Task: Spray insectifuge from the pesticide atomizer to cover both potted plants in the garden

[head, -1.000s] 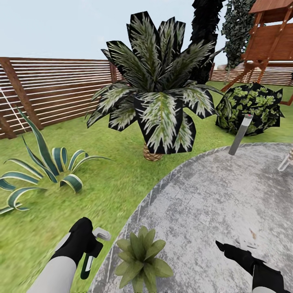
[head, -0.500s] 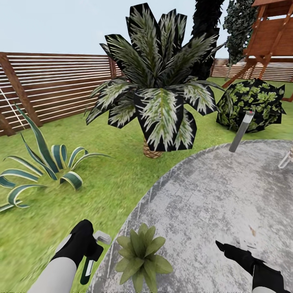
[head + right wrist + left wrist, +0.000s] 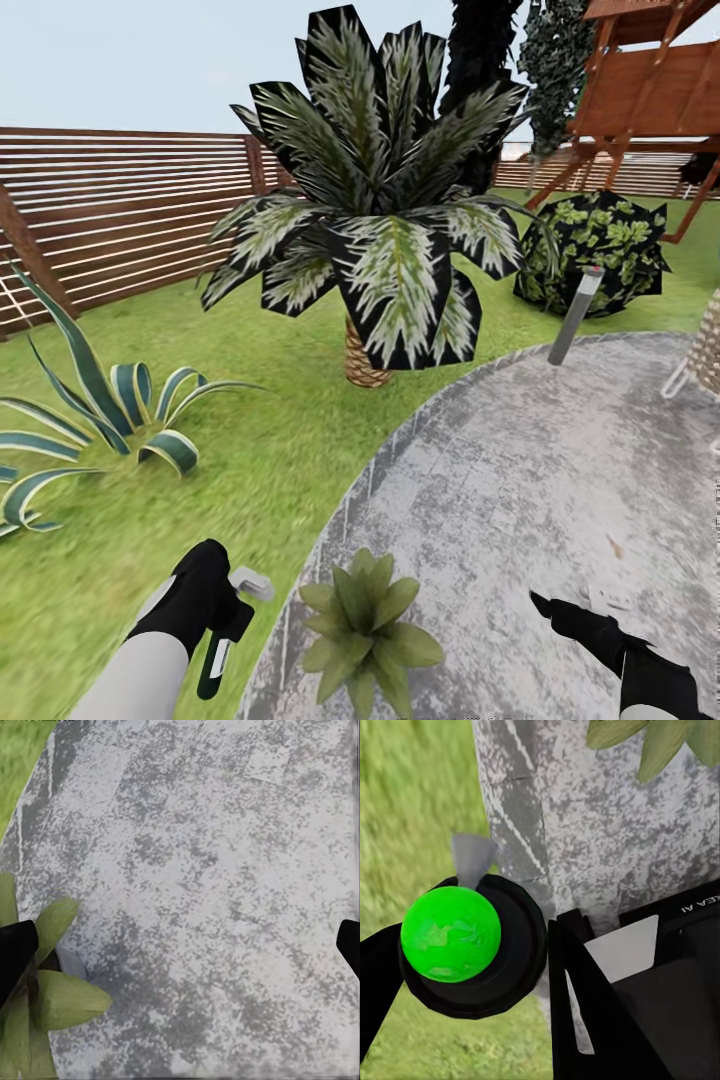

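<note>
While gripped by the left gripper (image 3: pixel 225 610), the pesticide atomizer (image 3: pixel 248 581) faces the potted plant (image 3: pixel 368 630)

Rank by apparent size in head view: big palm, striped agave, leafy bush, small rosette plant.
1. Big palm, clearly largest.
2. Striped agave and leafy bush: look alike, and the bush stands farther off, so unranked.
3. Small rosette plant, smallest despite being nearest.

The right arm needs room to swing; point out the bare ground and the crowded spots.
Bare: the paved patch between the potted plant, grey post and right gripper. Crowded: the pavement edge where the left gripper holds the pesticide atomizer beside that plant.
</note>
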Available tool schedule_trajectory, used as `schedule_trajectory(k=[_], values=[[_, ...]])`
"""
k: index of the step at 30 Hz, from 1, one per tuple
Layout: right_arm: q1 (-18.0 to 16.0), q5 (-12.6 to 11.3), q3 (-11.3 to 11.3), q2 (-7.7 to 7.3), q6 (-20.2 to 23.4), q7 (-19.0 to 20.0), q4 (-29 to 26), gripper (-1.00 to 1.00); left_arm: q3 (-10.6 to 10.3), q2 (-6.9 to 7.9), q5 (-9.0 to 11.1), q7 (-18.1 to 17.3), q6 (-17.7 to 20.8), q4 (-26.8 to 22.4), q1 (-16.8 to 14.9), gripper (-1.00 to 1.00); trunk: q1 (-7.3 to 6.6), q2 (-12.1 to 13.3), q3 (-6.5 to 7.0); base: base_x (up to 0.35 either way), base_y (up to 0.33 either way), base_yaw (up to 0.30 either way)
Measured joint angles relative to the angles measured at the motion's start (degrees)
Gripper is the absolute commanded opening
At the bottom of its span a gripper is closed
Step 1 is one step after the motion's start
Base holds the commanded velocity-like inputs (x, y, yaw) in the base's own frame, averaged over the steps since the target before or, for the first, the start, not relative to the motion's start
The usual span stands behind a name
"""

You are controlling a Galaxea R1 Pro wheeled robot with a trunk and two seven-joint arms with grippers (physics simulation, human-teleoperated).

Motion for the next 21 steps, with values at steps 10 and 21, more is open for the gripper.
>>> schedule_trajectory(k=[10,21], values=[[0.00,0.00,-0.01,0.01,0.02,0.02,-0.03,1.00,-0.02,0.01,0.00,0.00,-0.04,0.02,0.00,-1.00,0.00,0.00,0.00,0.000,0.044,-0.287],[-0.02,0.01,-0.01,0.02,0.02,0.01,-0.02,1.00,-0.01,0.02,0.02,0.06,-0.02,-0.01,0.02,-1.00,0.00,0.00,0.00,0.000,0.000,-0.171]])
